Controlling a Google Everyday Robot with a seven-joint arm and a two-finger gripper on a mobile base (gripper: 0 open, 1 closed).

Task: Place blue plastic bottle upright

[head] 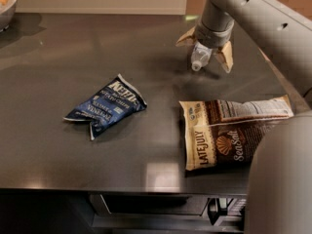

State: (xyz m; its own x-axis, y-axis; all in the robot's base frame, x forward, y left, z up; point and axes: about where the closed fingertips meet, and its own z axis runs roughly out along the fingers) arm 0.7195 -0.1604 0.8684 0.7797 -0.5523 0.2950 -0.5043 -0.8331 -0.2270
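Observation:
The blue plastic bottle point(198, 61) is a small clear bottle with a white cap. It lies tilted on the dark table point(73, 179) at the back right, cap end toward the front left. My gripper point(204, 56) is down over it, open. One tan finger point(187, 36) is on the bottle's left and the other on its right. The wrist hides the bottle's far end. I cannot tell whether the fingers touch it.
A dark blue chip bag point(105, 106) lies flat at the table's middle. A brown and white Late July chip bag point(229, 133) lies at the front right. A bowl point(6, 4) stands at the back left corner. My grey arm covers the right edge.

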